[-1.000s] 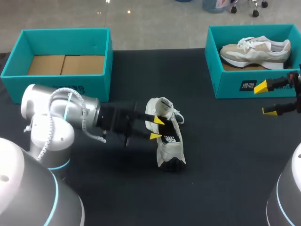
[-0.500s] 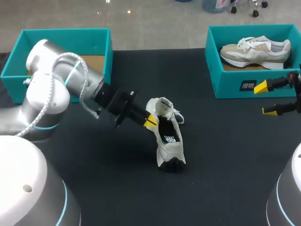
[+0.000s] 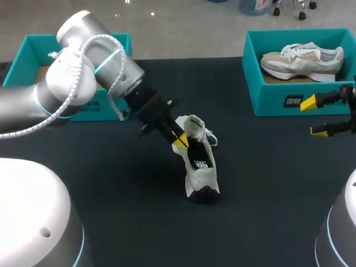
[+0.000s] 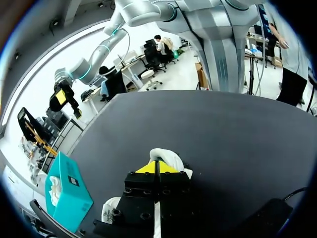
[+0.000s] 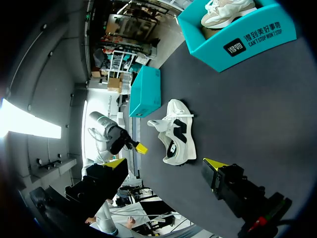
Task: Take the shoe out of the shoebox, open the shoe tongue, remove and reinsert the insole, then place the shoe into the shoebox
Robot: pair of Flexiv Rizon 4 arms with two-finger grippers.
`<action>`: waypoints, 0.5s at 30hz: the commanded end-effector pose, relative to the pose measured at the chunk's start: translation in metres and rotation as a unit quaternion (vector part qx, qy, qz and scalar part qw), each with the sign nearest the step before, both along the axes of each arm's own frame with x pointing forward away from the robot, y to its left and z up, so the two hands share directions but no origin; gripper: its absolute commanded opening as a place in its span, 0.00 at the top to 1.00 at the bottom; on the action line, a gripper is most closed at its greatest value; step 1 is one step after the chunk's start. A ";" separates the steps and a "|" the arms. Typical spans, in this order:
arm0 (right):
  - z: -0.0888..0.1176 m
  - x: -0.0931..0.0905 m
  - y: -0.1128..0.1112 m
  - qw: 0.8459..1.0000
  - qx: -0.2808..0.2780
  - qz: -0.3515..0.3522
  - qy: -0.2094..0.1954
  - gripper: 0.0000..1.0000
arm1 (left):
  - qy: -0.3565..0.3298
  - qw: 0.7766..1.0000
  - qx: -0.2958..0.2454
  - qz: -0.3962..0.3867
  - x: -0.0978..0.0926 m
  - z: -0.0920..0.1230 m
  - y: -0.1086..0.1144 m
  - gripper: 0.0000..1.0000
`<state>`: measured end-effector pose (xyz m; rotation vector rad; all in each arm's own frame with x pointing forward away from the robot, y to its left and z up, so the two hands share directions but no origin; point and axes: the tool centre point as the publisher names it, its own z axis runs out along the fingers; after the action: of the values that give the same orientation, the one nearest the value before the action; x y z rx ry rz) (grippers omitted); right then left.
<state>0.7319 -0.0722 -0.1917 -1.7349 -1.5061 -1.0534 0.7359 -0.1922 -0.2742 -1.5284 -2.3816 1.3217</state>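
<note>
Left gripper jaws pressed together at the collar of the shoe. Looks like a pinch on the tongue edge, but I can't confirm fabric between them. Right gripper jaws spread, holding nothing, parked beside the right shoebox. Shoe sits on the table, well apart from both boxes. I read this as the tongue-opening step. Next: peel the tongue back off the opening, brace the shoe with the right arm, then go for the insole.

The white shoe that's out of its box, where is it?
In the head view the white shoe lies near the middle of the black table, with the left gripper at its open end.
</note>
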 end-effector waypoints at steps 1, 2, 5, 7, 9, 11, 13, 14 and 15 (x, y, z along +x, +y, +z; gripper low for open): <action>0.000 -0.001 0.000 1.000 -0.001 -0.001 0.000 0.00 | 0.004 0.999 0.029 -0.023 0.000 0.003 0.000 1.00; 0.000 -0.001 0.000 1.000 -0.001 -0.001 0.000 0.00 | 0.004 0.999 0.029 -0.023 0.000 0.003 0.000 1.00; 0.000 -0.001 0.000 1.000 -0.001 -0.001 0.000 0.00 | 0.004 0.999 0.029 -0.023 0.000 0.003 0.000 1.00; 0.000 -0.001 0.000 1.000 -0.001 -0.001 0.000 0.00 | -0.029 0.997 0.075 -0.022 -0.001 0.001 -0.005 1.00; 0.000 -0.001 0.000 1.000 -0.001 -0.001 0.000 0.00 | -0.071 0.986 0.146 -0.032 0.000 -0.002 -0.012 1.00; 0.000 -0.001 0.000 1.000 -0.001 -0.001 0.000 0.00 | -0.095 0.979 0.174 -0.053 0.003 -0.001 -0.015 1.00; 0.000 -0.001 0.000 1.000 -0.001 -0.001 0.000 0.00 | -0.112 0.972 0.193 -0.069 0.007 -0.001 -0.016 1.00; 0.000 -0.001 0.000 1.000 -0.001 -0.001 0.000 0.00 | -0.117 0.969 0.206 -0.072 0.010 -0.003 -0.016 1.00; 0.000 -0.001 0.000 1.000 -0.001 -0.001 0.000 0.00 | -0.128 0.965 0.217 -0.077 0.012 -0.004 -0.017 1.00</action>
<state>0.7319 -0.0722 -0.1917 -1.7349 -1.5061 -1.0533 0.7451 -0.2001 -0.2845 -1.6626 -2.4428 0.9910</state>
